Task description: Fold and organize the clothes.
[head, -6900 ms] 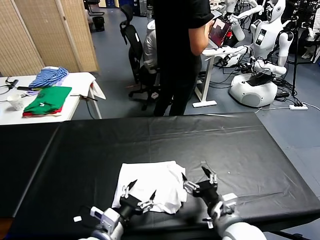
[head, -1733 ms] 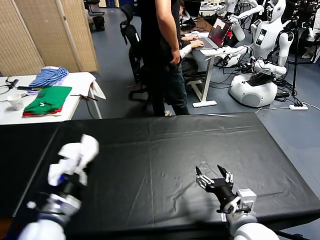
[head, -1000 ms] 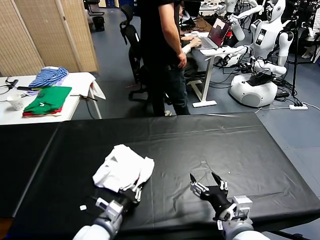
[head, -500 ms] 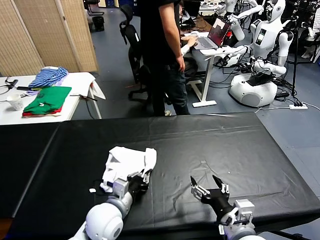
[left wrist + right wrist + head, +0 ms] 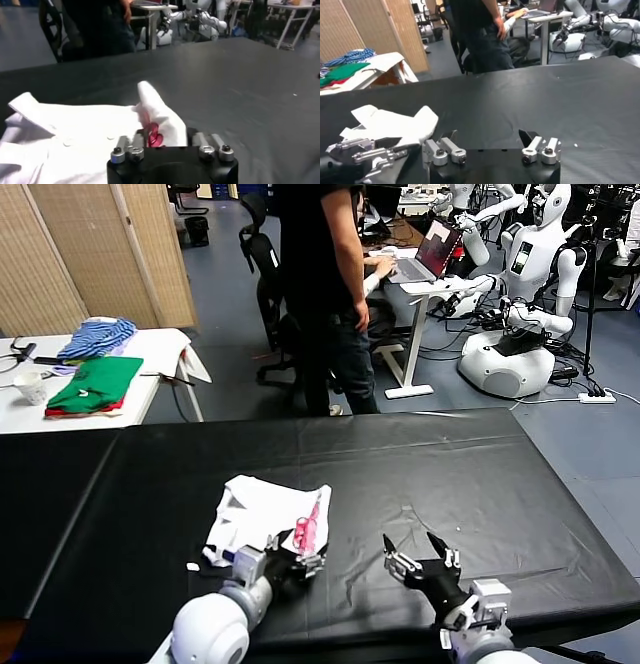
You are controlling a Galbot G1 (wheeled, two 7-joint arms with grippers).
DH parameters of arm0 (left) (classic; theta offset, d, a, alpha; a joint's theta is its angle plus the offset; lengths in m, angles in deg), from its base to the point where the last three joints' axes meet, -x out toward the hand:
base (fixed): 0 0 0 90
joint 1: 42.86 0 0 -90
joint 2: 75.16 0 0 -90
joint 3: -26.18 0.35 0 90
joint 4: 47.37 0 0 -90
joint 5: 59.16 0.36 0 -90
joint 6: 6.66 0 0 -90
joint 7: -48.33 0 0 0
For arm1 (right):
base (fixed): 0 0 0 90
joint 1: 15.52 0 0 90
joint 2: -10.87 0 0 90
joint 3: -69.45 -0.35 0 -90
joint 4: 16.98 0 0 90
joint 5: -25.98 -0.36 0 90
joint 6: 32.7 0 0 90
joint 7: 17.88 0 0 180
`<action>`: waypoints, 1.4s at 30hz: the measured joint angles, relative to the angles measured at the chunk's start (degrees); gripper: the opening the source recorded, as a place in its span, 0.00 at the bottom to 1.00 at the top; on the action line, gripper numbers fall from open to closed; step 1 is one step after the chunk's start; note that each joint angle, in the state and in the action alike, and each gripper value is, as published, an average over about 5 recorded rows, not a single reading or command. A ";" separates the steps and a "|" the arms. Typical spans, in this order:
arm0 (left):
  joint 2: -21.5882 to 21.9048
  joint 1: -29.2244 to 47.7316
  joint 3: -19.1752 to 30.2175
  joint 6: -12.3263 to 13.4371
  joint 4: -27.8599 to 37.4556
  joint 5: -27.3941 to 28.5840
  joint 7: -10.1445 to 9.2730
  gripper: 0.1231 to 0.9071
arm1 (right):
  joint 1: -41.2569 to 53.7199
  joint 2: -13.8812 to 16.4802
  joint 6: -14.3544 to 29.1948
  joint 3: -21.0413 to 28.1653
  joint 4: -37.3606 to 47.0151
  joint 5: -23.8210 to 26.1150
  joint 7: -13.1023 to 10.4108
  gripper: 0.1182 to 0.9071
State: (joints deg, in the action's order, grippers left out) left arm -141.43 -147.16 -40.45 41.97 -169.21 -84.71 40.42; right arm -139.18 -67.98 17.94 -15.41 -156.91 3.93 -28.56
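1. Your left end effector sits at about 7 o'clock on the black tabletop, open at an edge of the white T-shirt. In the left wrist view the cloth bunches up between its fingers.
2. Half a second ago the shirt lay as a plain white heap. Now a strip of the red-pink print is turned up beside the left end effector, so the edge has flipped over.
3. The shirt is crumpled, not flat, left of the tabletop's centre. I judge the folding as barely begun, and it likely needs spreading first.
4. Your right end effector hovers at about 5 o'clock with fingers spread wide, holding nothing and well apart from the shirt. It has hardly moved in the last second.
5. No bins or boxes are in view. The side table at 10 o'clock carries a folded green garment and a blue striped garment.
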 joint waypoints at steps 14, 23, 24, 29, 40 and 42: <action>1.76 -6.26 -9.48 8.42 -6.55 -7.73 -1.82 1.00 | 5.58 0.47 -0.15 1.24 5.18 -10.24 -0.81 1.00; 0.85 -12.30 -17.62 8.11 -8.38 7.01 -3.05 1.00 | 12.70 1.69 2.15 8.66 14.11 -6.03 2.82 1.00; 0.58 -12.94 -18.39 8.35 -8.64 7.55 -3.08 1.00 | 13.52 1.67 2.32 9.43 15.09 -5.76 2.96 1.00; -0.69 -15.25 -20.70 8.69 -9.45 9.23 -3.20 1.00 | 16.74 1.43 2.73 12.40 19.08 -5.15 3.01 1.00; -1.99 -16.49 -21.53 8.83 -9.62 10.56 -3.27 1.00 | 18.96 1.37 2.84 14.90 22.58 -5.23 3.24 0.88; -2.07 -16.52 -21.56 8.83 -9.63 10.69 -3.29 1.00 | 19.20 1.41 2.83 15.17 22.83 -5.24 3.25 0.82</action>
State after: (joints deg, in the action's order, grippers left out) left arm -143.50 -163.68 -62.01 50.80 -178.84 -74.02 37.14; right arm -119.98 -66.57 20.77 -0.24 -134.08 -1.31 -25.31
